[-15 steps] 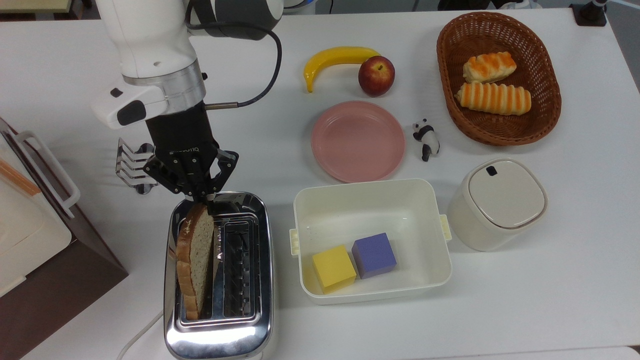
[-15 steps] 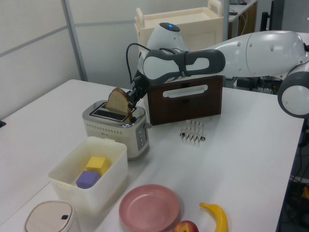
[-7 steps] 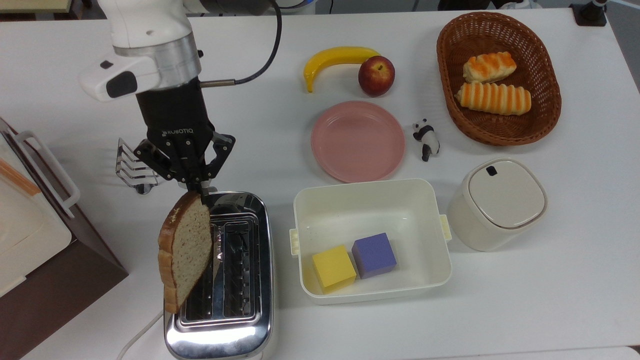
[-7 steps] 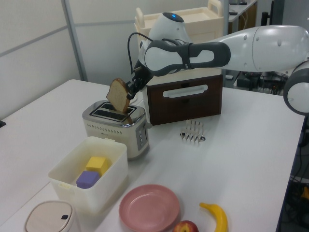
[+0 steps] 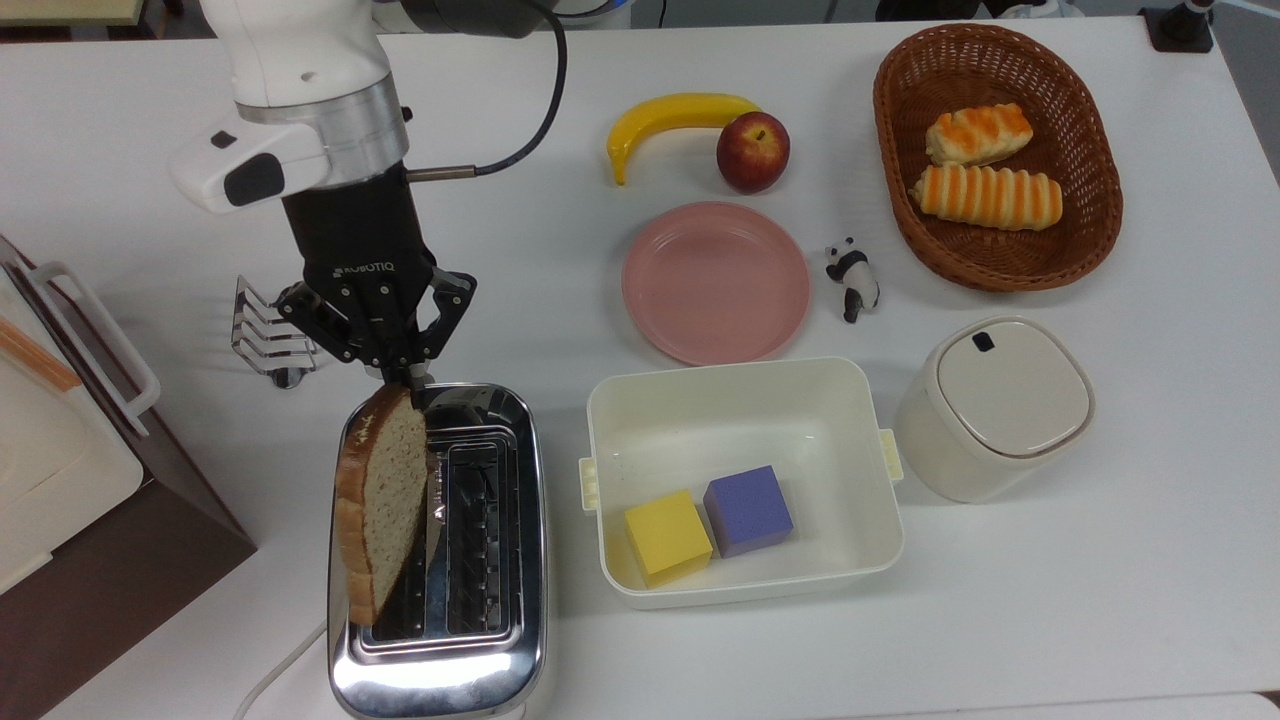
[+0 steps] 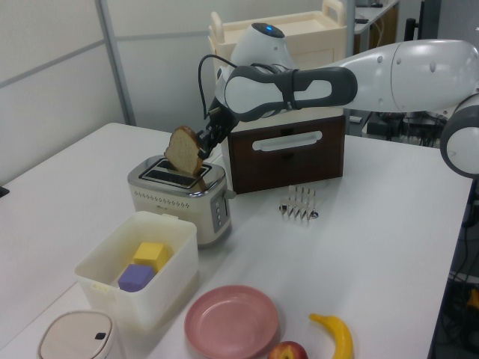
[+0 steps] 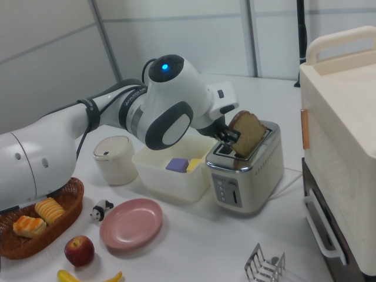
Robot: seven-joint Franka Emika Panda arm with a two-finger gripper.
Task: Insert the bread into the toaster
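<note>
Holding the bread (image 5: 385,500) over the toaster (image 5: 437,560), tilted, lower edge at the slot on the top view's left.

We've got the arm reaching in with the gripper (image 5: 405,378) pointing down, fingers pinched on the slice's side edge. The white tub (image 5: 742,390) has a yellow cube (image 5: 667,536) and a purple cube (image 5: 748,510) in it, and the basket (image 5: 1000,260) holds two striped rolls (image 5: 985,170). Nearby we see a pink plate (image 5: 715,282), banana (image 5: 670,120), apple (image 5: 752,150), toy panda (image 5: 852,276), lidded jar (image 5: 995,405) and toast rack (image 5: 265,335).
</note>
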